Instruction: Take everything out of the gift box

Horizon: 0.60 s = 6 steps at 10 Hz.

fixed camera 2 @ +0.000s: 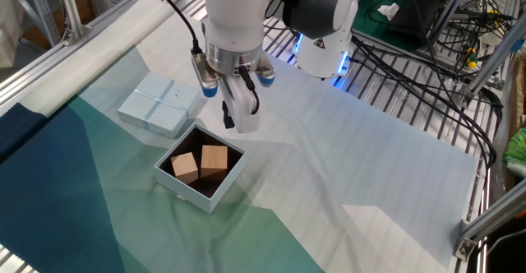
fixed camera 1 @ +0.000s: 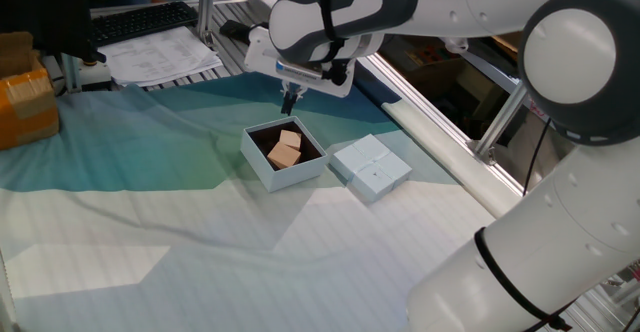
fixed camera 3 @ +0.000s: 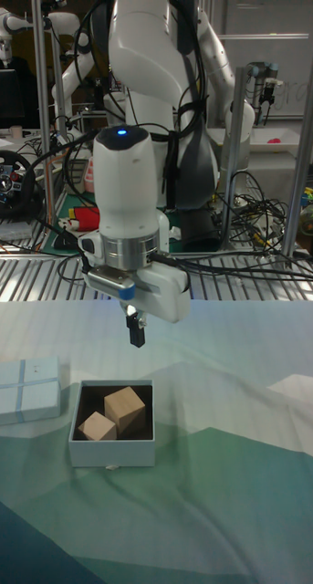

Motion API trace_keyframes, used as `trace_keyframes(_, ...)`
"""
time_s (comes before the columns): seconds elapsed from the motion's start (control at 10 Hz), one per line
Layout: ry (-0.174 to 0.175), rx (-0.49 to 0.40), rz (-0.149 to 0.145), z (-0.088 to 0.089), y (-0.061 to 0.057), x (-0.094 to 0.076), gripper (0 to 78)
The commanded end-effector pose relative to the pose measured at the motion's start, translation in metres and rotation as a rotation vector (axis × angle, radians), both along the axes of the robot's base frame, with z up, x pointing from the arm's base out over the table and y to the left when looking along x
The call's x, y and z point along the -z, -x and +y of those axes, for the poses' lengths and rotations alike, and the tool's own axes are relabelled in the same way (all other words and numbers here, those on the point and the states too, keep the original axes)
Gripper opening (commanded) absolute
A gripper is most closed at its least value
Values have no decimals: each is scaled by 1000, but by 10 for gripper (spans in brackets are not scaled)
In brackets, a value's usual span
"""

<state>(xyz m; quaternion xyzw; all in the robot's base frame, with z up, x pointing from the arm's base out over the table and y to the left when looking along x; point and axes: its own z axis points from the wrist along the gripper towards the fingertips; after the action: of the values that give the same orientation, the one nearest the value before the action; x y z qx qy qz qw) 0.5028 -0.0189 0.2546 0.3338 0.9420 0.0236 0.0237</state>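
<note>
fingers (fixed camera 3: 136,334) clenched together, empty, hanging above the small pale blue-white cardboard gift box (fixed camera 3: 111,451). two light tan wooden cubes (fixed camera 3: 125,408) (fixed camera 3: 98,426) sit inside, below the fingers.

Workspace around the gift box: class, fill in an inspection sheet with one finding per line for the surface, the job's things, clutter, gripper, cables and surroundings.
Surface: table cloth in white, teal and dark blue, wrinkled.
Job's things: gift box open, two wooden cubes inside, side by side.
Clutter: flat pale-blue lid beside the box; orange-brown carton at the far edge; papers and keyboard behind the cloth.
Gripper: gripper above the box, holding nothing, fingers together.
Cables: black bundle on the metal rack beside the table.
Surroundings: aluminium frame rails; a second robot arm in the background.
</note>
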Motion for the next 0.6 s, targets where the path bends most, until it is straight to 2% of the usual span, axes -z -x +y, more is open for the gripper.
trace_keyframes(0.1, -13, 60, -26, 0, -1, -1, 0)
trace_keyframes(0.2, -15, 59, -29, 0, -1, -1, 0)
trace_keyframes(0.5, -61, 66, -29, 0, -1, -1, 0)
trace_keyframes(0.6, -62, 62, -29, 0, -1, -1, 0)
